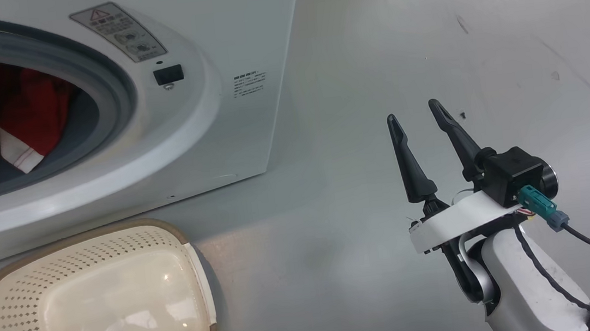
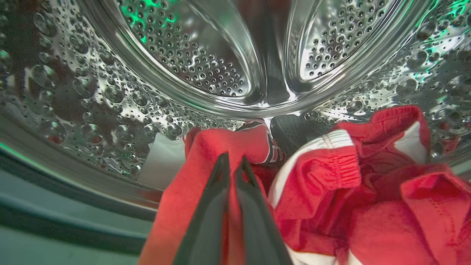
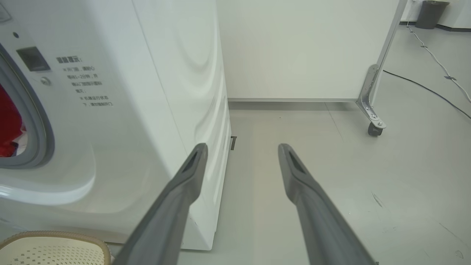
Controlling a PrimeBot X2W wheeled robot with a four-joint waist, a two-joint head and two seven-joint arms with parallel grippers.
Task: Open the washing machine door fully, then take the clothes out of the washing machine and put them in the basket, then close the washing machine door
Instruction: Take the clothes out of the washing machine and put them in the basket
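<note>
The washing machine (image 1: 236, 23) stands at the upper left, its grey-gasketed porthole uncovered; the washing machine door is out of view. Red clothes (image 1: 32, 113) with white trim lie in the steel drum (image 2: 191, 51). In the left wrist view my left gripper (image 2: 233, 159) is inside the drum, shut on a fold of a red garment (image 2: 206, 154), with more red clothes (image 2: 320, 173) heaped to its right. The cream basket (image 1: 19, 304) sits on the floor below the porthole with nothing in it. My right gripper (image 1: 412, 111) hovers open and holds nothing, right of the machine (image 3: 165, 73).
Grey floor (image 1: 351, 72) stretches to the right of the machine. In the right wrist view a white partition stands behind on a caster (image 3: 374, 129), a cable (image 3: 423, 86) runs across the floor, and a dark bin (image 3: 430, 13) sits far back.
</note>
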